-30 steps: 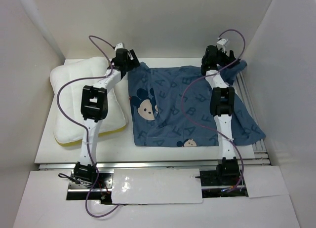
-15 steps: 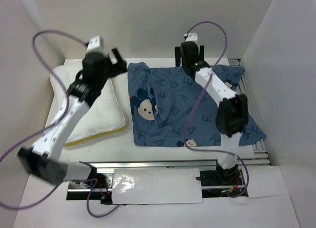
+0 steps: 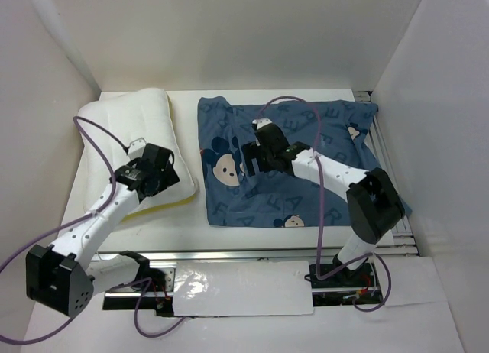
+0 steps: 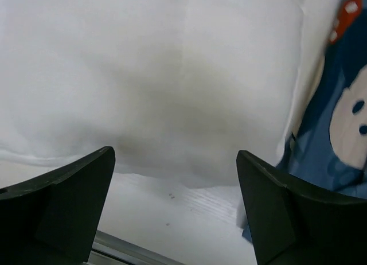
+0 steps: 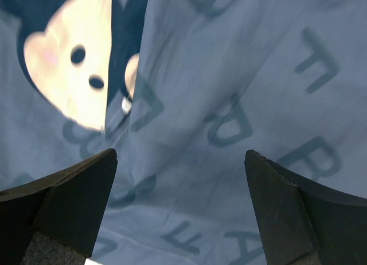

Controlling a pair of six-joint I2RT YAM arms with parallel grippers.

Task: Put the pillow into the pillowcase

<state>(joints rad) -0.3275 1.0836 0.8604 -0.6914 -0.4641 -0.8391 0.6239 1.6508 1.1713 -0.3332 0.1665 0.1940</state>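
The pillow (image 3: 141, 116) lies on the left side of the table (image 3: 183, 219), wholly outside the case, its yellow strip (image 3: 164, 204) along the near edge. Just beside it to the right the pillowcase (image 3: 336, 131) is spread flat and rumpled, with no mouth propped open; which edge is the open one I cannot tell from here. So this looks like the very start: approach and pick, nothing inserted yet. The left gripper (image 4: 175, 156) hovers over the pillow's near right part, fingers spread wide and grasping nothing. The right gripper (image 5: 180, 156) hangs low over the middle of the case, close to a mouse face (image 5: 63, 64), jaws likewise released and empty. The next move, as I judge it, calls for the right fingers to pinch a single layer at the opening and lift it, while the left takes a firm bite on the pillow's edge. Grab both layers and the mouth shuts.
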